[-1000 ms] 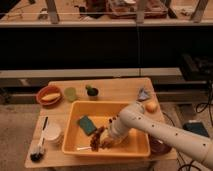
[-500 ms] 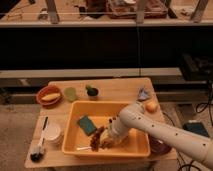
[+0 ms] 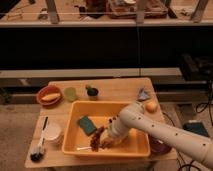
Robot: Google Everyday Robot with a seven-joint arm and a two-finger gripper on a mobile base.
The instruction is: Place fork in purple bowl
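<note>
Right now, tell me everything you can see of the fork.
The fork is a small, slender, pale silvery-white utensil; its tines cannot be made out. It lies flat, roughly left to right, on the floor of the yellow bin, near the front wall and in front of the green sponge. It looks unheld: the gripper sits low in the bin to its right, by the dark grape-like bunch. Whether the fork touches that bunch cannot be told.

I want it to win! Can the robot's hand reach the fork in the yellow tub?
Probably yes. The hand is down in the yellow tub, and the fork lies uncovered right beside it, next to the dark bunch.
</note>
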